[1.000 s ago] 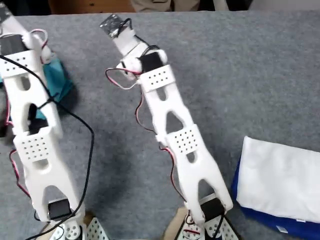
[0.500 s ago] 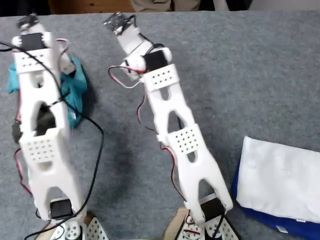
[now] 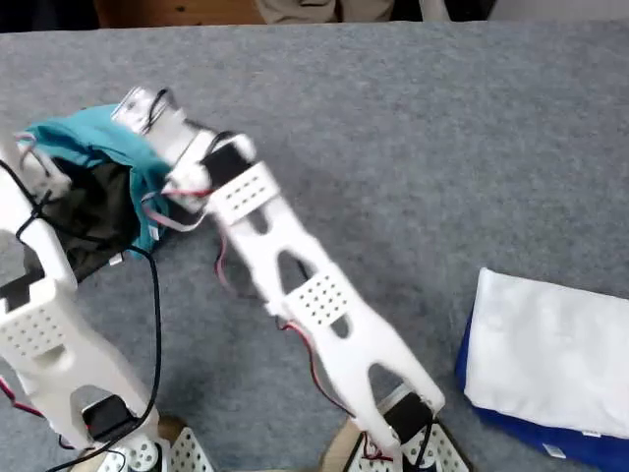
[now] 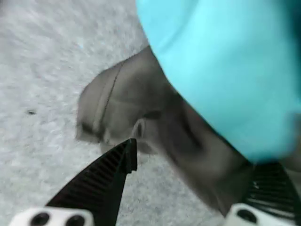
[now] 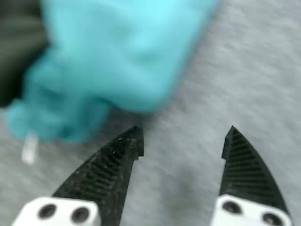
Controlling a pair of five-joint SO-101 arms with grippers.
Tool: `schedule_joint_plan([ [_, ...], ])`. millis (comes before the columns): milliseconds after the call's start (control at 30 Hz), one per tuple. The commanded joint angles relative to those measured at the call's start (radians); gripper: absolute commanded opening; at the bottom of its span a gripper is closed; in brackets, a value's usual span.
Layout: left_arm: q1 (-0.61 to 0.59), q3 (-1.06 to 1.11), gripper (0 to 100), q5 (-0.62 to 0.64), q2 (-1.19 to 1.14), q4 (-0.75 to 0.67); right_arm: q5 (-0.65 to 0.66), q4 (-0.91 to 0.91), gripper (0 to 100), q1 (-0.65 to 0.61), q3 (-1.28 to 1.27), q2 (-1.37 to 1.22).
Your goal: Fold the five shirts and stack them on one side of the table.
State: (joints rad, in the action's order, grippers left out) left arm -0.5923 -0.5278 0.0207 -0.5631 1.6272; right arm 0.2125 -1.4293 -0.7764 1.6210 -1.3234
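A crumpled teal shirt (image 3: 74, 143) lies at the far left of the grey table, on top of a dark shirt (image 3: 98, 211). My right gripper (image 3: 133, 98) sits at the teal shirt's far edge. In the right wrist view the right gripper (image 5: 181, 141) is open over bare table, with the teal shirt (image 5: 117, 61) just beyond its tips. My left gripper (image 4: 197, 155) is open, hovering at the dark shirt (image 4: 155, 122), whose cloth covers one fingertip; the teal shirt (image 4: 225, 61) lies above it. A folded white shirt (image 3: 545, 344) rests on a folded blue shirt (image 3: 491, 413) at the right.
The left arm (image 3: 39, 315) rises along the table's left edge, with black cables trailing beside it. The right arm (image 3: 305, 295) crosses diagonally from the front centre toward the far left. Bare grey table (image 3: 442, 147) stretches across the middle and far right.
The right arm swung left from the table's far middle to the teal shirt. The left arm pulled back toward the front left. The teal shirt shifted and the dark shirt came into view.
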Motion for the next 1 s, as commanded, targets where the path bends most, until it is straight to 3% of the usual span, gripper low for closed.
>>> schedule_joint_plan([
  [0, -0.012, 0.046, 38, -0.005, -0.031, -0.068, -0.072, 0.072, 27.2, -0.044, 0.042, -0.002],
  [100, -0.026, 0.035, 38, -0.003, -0.079, -0.068, -0.127, 0.127, 27.3, -0.064, 0.041, -0.016],
  [267, -0.041, -0.003, 35, 0.112, -0.143, -0.101, -0.146, 0.187, 27.0, -0.088, 0.042, -0.05],
  [367, -0.054, -0.035, 26, 0.137, -0.171, -0.124, -0.146, 0.215, 24.9, -0.084, 0.042, -0.07],
  [533, -0.066, -0.104, 1, 0.135, -0.208, -0.132, -0.146, 0.249, 3.6, -0.076, 0.044, -0.087],
  [567, -0.074, -0.121, 2, 0.137, -0.219, -0.13, -0.146, 0.256, 0.2, -0.067, 0.044, -0.085],
  [967, -0.261, -0.325, 2, 0.135, -0.245, -0.126, -0.147, 0.281, 0.5, 0.051, 0.047, -0.071],
])
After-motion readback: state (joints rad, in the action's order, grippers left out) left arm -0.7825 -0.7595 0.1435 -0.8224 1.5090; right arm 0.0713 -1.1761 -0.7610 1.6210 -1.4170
